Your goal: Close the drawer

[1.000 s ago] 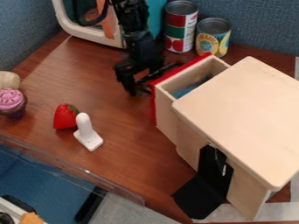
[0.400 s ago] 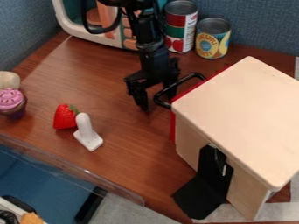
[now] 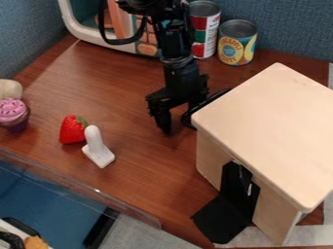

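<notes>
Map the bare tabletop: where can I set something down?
Bare tabletop: a wide patch between gripper and cupcake, another between white stand and wooden box. Crowded: around the drawer handle, with the gripper right there, and where strawberry and stand cluster.

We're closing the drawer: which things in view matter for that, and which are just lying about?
For the job:
- gripper
- drawer handle
- wooden drawer box

Just lying about:
- strawberry
- white peg
- pink-topped cupcake
- red-labelled can
- yellow-labelled can
</notes>
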`<state>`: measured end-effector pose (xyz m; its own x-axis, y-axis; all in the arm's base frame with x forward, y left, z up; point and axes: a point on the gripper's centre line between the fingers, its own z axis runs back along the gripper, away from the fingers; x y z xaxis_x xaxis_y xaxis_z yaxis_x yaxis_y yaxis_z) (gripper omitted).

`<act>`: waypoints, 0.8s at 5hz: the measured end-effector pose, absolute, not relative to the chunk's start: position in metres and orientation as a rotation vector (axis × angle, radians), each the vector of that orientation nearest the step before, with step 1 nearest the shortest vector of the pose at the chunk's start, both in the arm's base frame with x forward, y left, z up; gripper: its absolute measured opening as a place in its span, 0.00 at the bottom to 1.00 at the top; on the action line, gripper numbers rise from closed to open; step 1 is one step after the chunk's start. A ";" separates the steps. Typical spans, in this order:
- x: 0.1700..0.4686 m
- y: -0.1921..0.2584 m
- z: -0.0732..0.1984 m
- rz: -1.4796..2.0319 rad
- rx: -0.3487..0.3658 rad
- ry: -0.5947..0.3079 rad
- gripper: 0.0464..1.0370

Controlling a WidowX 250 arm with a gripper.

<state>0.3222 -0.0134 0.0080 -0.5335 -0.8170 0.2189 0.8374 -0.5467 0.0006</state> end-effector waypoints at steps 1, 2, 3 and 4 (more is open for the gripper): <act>0.318 -0.016 0.006 -2.131 -0.176 -0.103 0.96; 0.316 -0.008 0.009 -1.963 -0.149 -0.064 0.96; 0.319 0.025 0.031 -1.729 -0.080 -0.081 0.96; 0.320 0.054 0.053 -1.468 -0.030 -0.065 0.96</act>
<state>0.3195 0.0538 0.0530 0.1015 -0.9929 0.0621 0.9945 0.1028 0.0195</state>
